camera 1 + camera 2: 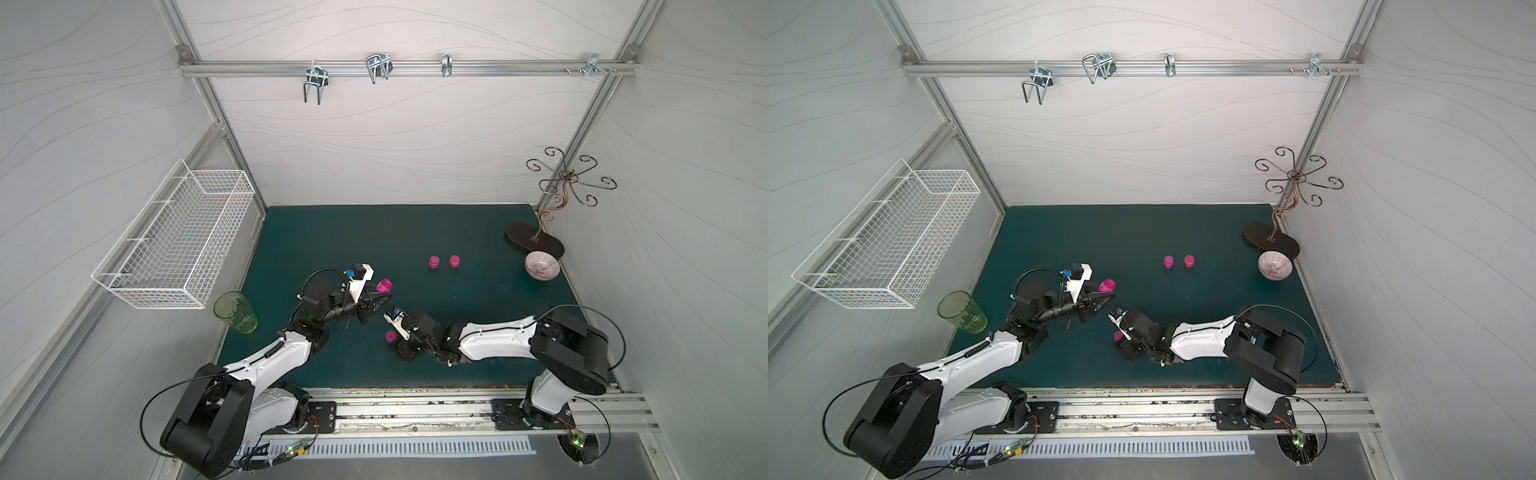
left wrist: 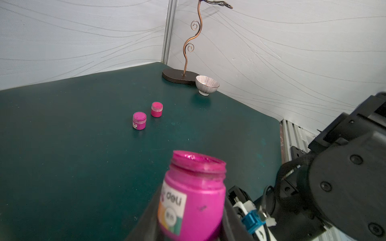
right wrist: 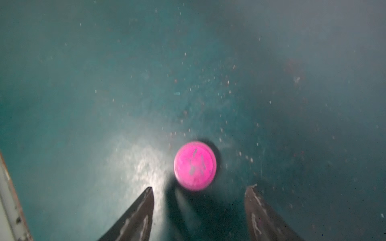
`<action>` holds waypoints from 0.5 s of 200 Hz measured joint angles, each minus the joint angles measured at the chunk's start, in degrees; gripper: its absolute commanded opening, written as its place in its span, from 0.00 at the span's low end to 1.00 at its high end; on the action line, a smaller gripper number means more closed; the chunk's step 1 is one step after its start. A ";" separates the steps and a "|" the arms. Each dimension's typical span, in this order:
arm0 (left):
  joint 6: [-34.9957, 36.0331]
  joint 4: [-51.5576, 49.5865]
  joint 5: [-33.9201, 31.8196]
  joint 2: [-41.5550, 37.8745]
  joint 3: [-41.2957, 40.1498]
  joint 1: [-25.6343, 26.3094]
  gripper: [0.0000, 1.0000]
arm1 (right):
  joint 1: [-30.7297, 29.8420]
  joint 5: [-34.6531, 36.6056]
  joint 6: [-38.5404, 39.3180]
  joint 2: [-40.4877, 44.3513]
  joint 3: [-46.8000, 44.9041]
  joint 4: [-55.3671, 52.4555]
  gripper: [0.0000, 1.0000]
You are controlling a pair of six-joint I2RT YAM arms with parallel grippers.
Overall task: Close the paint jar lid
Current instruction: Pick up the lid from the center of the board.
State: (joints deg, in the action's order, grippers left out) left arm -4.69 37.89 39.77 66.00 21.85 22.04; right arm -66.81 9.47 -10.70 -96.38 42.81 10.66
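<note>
Magenta paint jar [image 1: 385, 285], uncapped and tilted, is held above the green tabletop [image 1: 478, 291] by the left end effector [image 1: 379, 296] in both top views; its lid [image 1: 390, 336] lies nearby on the tabletop. The left wrist view shows the jar's open mouth, its body clamped. In the blurred right wrist view, the right end effector [image 3: 199, 187] is spread wide, the lid ungripped.
</note>
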 measured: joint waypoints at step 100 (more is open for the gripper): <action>0.00 -0.61 -0.57 -0.76 -0.02 -0.31 0.18 | -0.04 1.64 0.22 -4.55 2.25 2.71 0.43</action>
State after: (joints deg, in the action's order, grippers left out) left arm -4.69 37.28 39.20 65.23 21.82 21.74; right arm -66.85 11.11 -10.48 -100.92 45.06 13.37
